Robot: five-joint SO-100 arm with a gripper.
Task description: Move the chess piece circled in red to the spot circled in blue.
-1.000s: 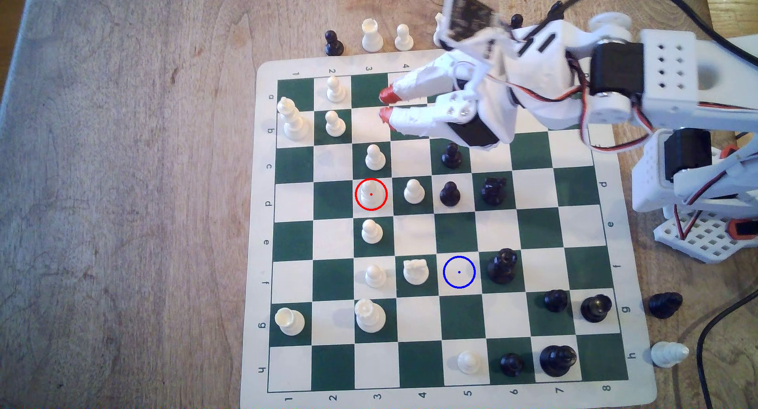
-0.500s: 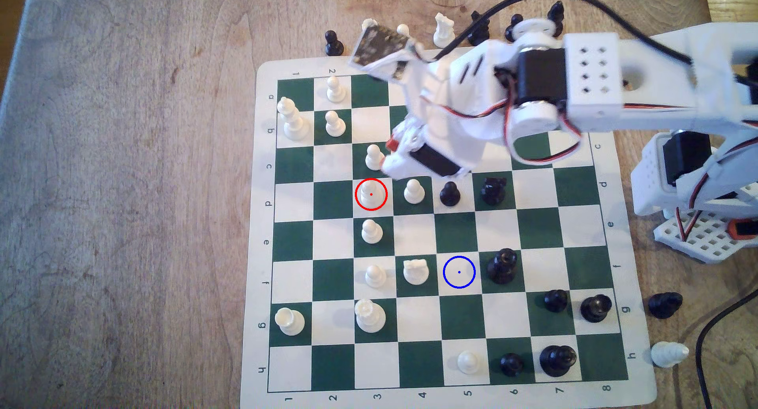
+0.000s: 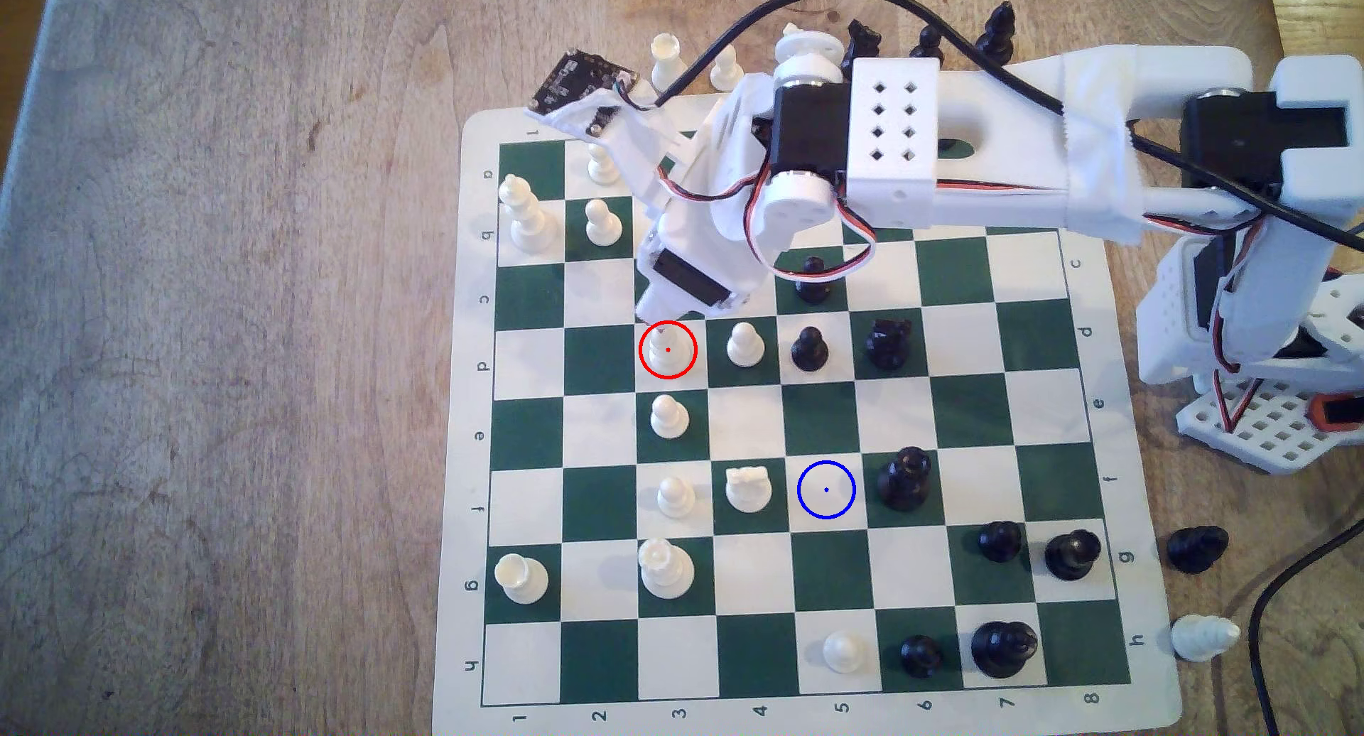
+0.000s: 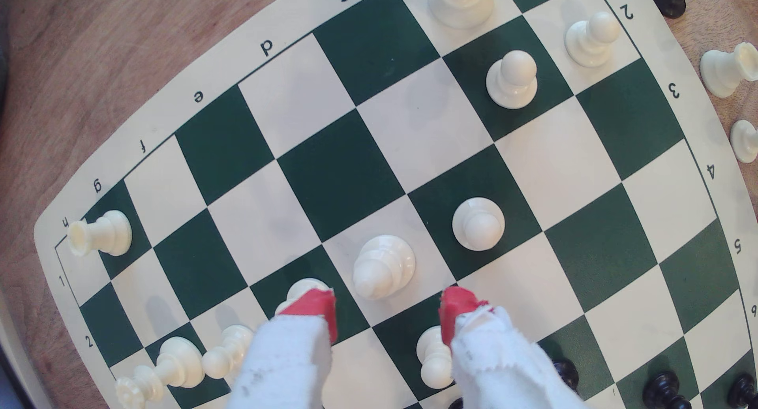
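While the arm (image 3: 959,138) hides squares | gripper (image 4: 387,310) spread wide above chess piece (image 4: 383,267) | spot (image 3: 826,489) bare

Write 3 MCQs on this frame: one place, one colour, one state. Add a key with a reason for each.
1. In the exterior view, what stands on the square just to the exterior view's right of the spot?
A. a black piece
B. a white pawn
C. nothing

2. What colour are the fingertips of the tool?
A. blue
B. black
C. red

3. How does the tool stand relative to the chess piece?
A. shut on it
B. open, clear of it
C. shut, resting beside it

Key:
1 A: a tall black piece fills the green square next to the blue ring.
2 C: both tips show red beyond the white wrapping in the wrist view.
3 B: the tips sit wide apart in the wrist view, with board showing between each tip and the piece.
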